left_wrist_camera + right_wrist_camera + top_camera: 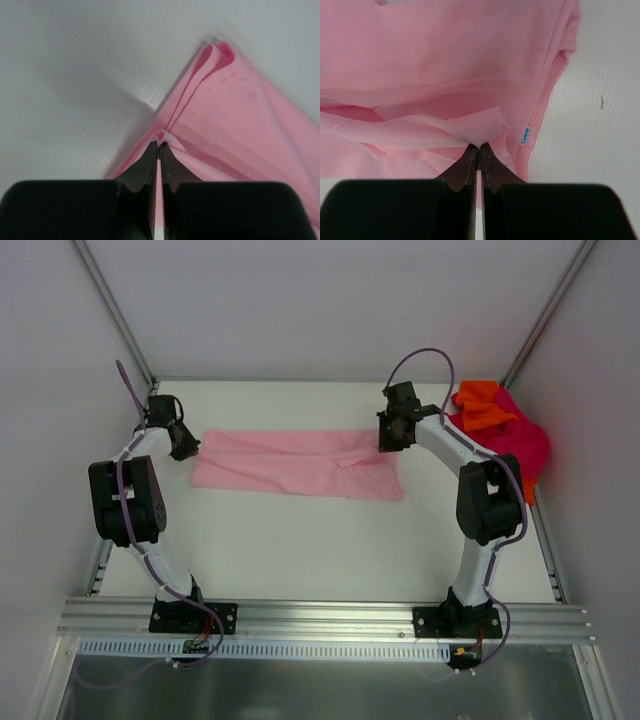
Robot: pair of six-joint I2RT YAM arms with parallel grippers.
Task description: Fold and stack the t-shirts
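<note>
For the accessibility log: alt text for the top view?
The left gripper and right gripper each pinch an end of a pink shirt laid out on the table. An orange shirt lies on a magenta shirt far right.

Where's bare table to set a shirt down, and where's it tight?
Widest bare table: between the pink t-shirt and the arm bases. Narrower strip between that shirt and the back wall. Crowded: far right corner, orange t-shirt on the magenta t-shirt, beside the right arm.
</note>
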